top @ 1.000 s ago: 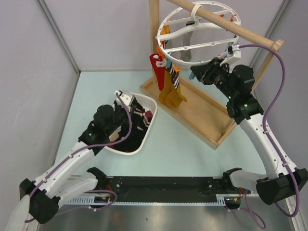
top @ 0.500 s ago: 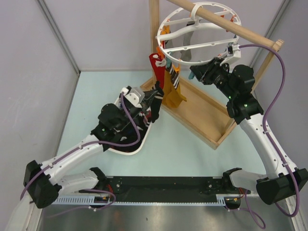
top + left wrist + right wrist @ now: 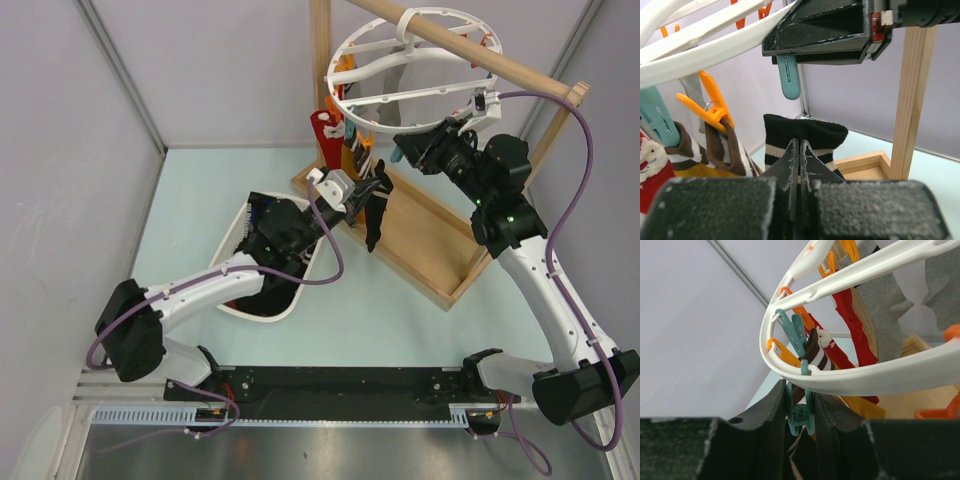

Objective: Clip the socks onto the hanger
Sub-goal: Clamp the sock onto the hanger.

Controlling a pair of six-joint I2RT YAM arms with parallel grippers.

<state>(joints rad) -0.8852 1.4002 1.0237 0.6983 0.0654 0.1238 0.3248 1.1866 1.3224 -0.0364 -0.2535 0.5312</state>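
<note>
The hanger [image 3: 400, 98] is a white plastic ring with spokes, hooked over a round wooden rail [image 3: 470, 55] whose frame stands in a shallow wooden tray [image 3: 430, 250]. Small orange and teal pegs dangle from its rim, and a red sock [image 3: 325, 135] and other socks hang clipped on its left side. The left pincer [image 3: 366, 187] is clenched on a black sock [image 3: 375, 215], which hangs limp over the tray just below the ring. From above this sock shows a cream stripe near the cuff. The left wrist view shows its ribbed knit cuff with cream stripes [image 3: 810, 131] pinched between the rough black fingertips [image 3: 790, 155]. That view also shows an orange clip [image 3: 707, 110] gripping a brown-and-white striped sock [image 3: 725, 150]. The right pincer [image 3: 405, 150] grasps a teal clip [image 3: 789, 77] directly above the cuff and apart from it. The right wrist view shows that clip [image 3: 800, 412] squeezed between the two dark fingers under the smooth white rim [image 3: 865, 372], with a flat grey sock [image 3: 885, 325] behind, which the other views barely show. Only the overhead view takes in the white plastic basket [image 3: 270, 316] under the left arm, its dark contents mostly hidden. It also shows the pale mint table [image 3: 380, 320] and the plain light grey walls around it.
</note>
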